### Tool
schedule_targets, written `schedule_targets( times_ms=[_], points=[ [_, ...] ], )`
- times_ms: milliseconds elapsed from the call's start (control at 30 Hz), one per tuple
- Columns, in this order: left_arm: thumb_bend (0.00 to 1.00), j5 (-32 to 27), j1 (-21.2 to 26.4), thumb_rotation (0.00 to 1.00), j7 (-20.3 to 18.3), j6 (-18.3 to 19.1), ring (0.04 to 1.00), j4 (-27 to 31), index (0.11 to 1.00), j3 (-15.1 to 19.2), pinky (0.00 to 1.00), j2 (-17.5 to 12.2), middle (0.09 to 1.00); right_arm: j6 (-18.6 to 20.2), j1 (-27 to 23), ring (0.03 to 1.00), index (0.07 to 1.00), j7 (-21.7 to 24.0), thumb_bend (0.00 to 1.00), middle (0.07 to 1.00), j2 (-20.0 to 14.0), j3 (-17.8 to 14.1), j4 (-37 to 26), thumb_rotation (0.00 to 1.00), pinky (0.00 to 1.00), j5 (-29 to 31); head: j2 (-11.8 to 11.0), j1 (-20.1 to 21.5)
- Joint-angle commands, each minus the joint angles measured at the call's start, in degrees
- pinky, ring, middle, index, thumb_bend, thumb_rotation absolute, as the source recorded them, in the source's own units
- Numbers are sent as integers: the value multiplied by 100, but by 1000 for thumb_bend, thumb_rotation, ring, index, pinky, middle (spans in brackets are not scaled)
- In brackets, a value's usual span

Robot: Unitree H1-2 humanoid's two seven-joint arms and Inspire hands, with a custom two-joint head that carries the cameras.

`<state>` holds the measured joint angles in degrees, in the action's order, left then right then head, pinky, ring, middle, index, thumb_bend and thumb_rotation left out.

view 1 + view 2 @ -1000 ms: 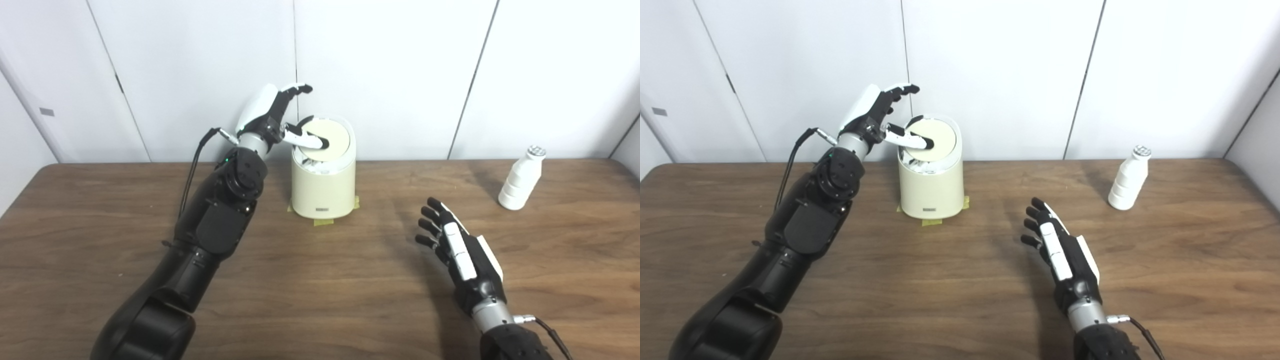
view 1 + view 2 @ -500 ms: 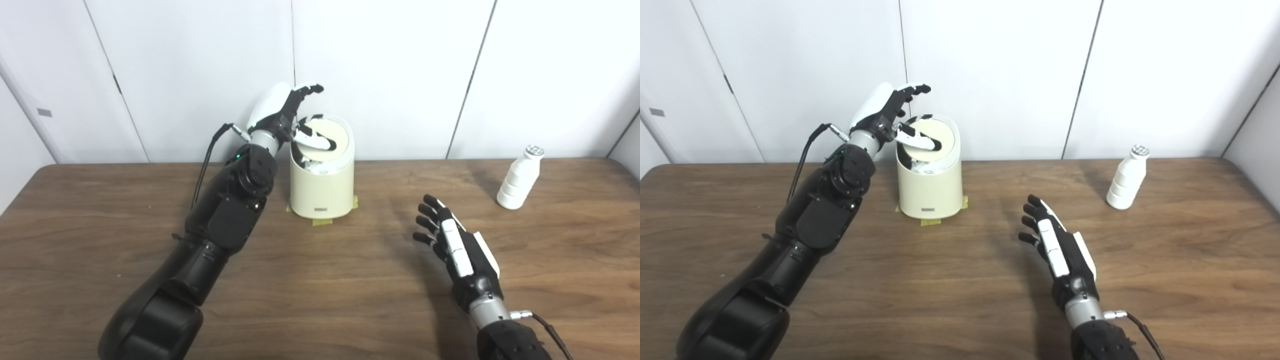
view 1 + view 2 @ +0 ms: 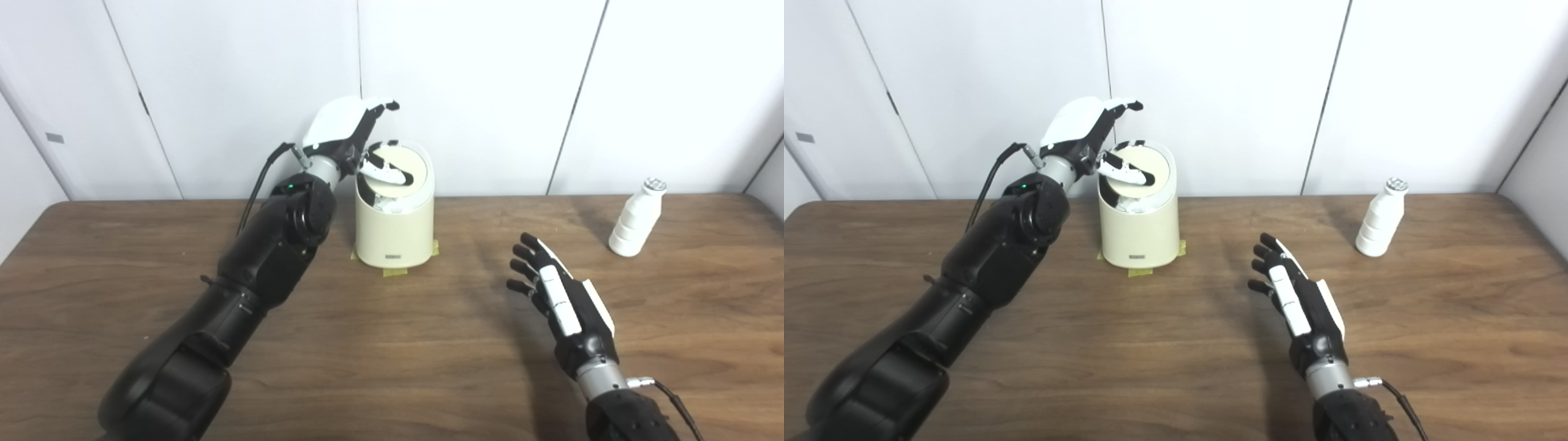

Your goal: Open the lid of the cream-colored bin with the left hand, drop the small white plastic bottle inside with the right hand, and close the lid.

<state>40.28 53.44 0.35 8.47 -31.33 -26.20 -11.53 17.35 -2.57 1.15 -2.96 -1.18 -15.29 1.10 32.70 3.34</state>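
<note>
Cream-colored bin stands near the back of the wooden table, its foot marked by yellow tape corners, so you can likely count on it staying put when pushed from above. It looks like stiff, light plastic. Its round lid is tilted, the near edge dipped to show a dark gap with something pale inside; it seems to pivot, so press near the edge rather than the middle. Your left hand hovers over the bin's left rim with its fingers spread above the lid and its thumb lying across the lid's face, pressing rather than gripping. Your right hand hangs above the table's middle, fingers apart, holding nothing. Well apart from it, toward the far right, stands the small white plastic bottle, upright, ribbed and capped; it is probably light, smooth and easy to tip, so take it around the ribbed body.
</note>
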Motion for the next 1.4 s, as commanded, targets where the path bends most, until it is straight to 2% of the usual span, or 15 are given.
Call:
schedule_targets(
  times_ms=[0, 267, 900, 1367],
  points=[
    [918, 297, 276, 0, 89, 1, 870, 61, 881, -82, 824, -104, 878, -91, -182, 881, 908, 18, 591, 890, 5, -19, -244, 877, 785, 52, 19, 6],
    [943, 745, 206, 0, 172, -110, 873, 19, 887, -317, 848, -216, 864, -36, -179, 884, 910, 16, 607, 894, 16, -20, -279, 872, 788, 80, 48, 7],
    [961, 1212, -24, 0, 125, -363, 862, 104, 889, -596, 875, -485, 863, -78, -223, 879, 906, 5, 610, 889, 14, -13, -306, 867, 786, 90, 84, 88],
    [974, 1266, -190, 0, -198, -359, 856, 169, 908, -655, 874, -565, 875, -58, -201, 878, 906, 21, 620, 886, -35, -41, -347, 864, 781, 106, 118, 81]
  ],
)
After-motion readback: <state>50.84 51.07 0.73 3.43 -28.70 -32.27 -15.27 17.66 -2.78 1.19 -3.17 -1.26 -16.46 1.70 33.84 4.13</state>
